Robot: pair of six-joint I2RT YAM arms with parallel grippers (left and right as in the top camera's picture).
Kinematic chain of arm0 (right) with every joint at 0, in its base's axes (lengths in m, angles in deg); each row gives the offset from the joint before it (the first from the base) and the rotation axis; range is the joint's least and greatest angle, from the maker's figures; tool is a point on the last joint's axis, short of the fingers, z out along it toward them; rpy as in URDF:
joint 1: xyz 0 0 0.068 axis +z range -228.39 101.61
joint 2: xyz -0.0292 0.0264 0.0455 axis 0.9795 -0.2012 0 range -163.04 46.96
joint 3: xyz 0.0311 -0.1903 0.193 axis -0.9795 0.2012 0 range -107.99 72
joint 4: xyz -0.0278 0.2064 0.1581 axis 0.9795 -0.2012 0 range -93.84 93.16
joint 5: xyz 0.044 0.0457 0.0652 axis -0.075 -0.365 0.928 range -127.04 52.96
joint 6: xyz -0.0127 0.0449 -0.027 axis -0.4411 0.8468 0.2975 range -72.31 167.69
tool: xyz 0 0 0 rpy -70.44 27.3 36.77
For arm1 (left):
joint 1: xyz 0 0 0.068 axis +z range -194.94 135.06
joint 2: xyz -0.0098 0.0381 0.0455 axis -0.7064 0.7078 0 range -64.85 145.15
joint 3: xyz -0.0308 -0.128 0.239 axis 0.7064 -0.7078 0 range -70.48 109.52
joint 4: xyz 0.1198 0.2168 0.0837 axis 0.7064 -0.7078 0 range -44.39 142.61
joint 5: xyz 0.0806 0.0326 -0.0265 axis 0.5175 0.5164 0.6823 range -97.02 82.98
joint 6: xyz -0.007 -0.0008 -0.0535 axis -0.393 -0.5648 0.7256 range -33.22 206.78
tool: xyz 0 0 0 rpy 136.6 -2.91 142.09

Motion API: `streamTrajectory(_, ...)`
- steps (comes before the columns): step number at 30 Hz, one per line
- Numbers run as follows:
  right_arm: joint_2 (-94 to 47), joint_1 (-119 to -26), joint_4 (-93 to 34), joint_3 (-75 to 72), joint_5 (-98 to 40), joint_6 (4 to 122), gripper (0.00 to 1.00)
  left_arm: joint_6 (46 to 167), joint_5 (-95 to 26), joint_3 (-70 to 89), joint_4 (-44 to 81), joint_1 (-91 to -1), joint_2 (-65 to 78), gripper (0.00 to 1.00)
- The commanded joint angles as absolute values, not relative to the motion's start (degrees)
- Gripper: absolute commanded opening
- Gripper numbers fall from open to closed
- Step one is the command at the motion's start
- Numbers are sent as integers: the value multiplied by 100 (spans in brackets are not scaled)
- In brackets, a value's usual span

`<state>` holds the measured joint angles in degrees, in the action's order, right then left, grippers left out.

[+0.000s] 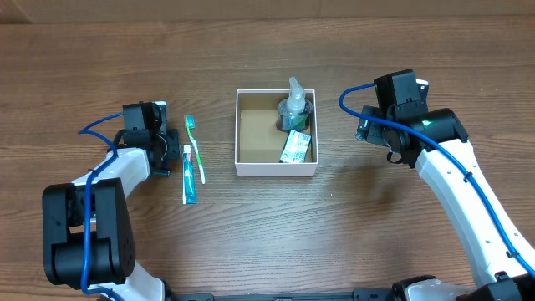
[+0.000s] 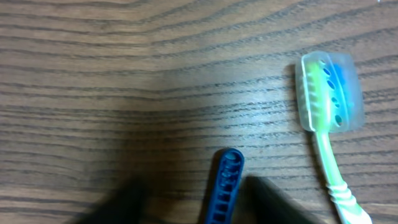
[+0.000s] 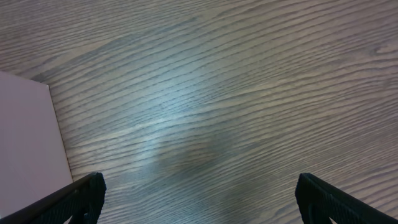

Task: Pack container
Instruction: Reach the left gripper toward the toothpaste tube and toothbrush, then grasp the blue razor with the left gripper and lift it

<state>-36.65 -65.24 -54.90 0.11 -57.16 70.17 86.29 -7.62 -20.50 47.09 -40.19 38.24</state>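
The container (image 1: pixel 242 134) is a white-walled square box, brown inside, at the table's middle. It holds a clear spray bottle (image 1: pixel 295 107) and a green-and-white packet (image 1: pixel 295 147). A green toothbrush (image 1: pixel 195 149) and a blue-and-white toothpaste tube (image 1: pixel 188 176) lie side by side to its left. My left gripper (image 1: pixel 166 157) is low over the table beside them. In the left wrist view its open jaws (image 2: pixel 199 210) straddle a blue ribbed handle end (image 2: pixel 227 180), and the green brush's capped head (image 2: pixel 329 93) lies to the right. My right gripper (image 1: pixel 374 131) is open and empty, right of the box.
The right wrist view shows open fingers (image 3: pixel 199 199) over bare wood, with the box's white outer wall (image 3: pixel 25 137) at the left edge. Blue cables run along both arms.
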Motion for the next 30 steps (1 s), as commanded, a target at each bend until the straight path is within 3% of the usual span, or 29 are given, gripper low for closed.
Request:
streamTrajectory(1, -3567, -6540, -5461, -114, -5797, 7046, 100, 8548, -847, -1976, 4564, -4008, 3984, 36)
streamTrajectory(12, -3567, -6540, -5461, -114, -5797, 7046, 100, 8548, -792, -1974, 4206, -4003, 3959, 28)
streamTrajectory(17, -3567, -6540, -5461, -114, -5797, 7046, 100, 8546, -788, -1974, 3891, -4003, 3962, 40)
streamTrajectory(22, -3567, -6540, -5461, -114, -5797, 7046, 100, 8548, -814, -1974, 3706, -4008, 3962, 42)
streamTrajectory(25, -3567, -6540, -5461, -114, -5797, 7046, 100, 8548, -812, -1974, 3695, -4008, 3962, 31)
streamTrajectory(28, -3567, -6540, -5461, -114, -5797, 7046, 100, 8548, -814, -1974, 3706, -4008, 3962, 12)
streamTrajectory(30, -3567, -6540, -5459, -114, -5797, 7046, 100, 8550, -816, -1971, 3740, -4008, 3959, 6)
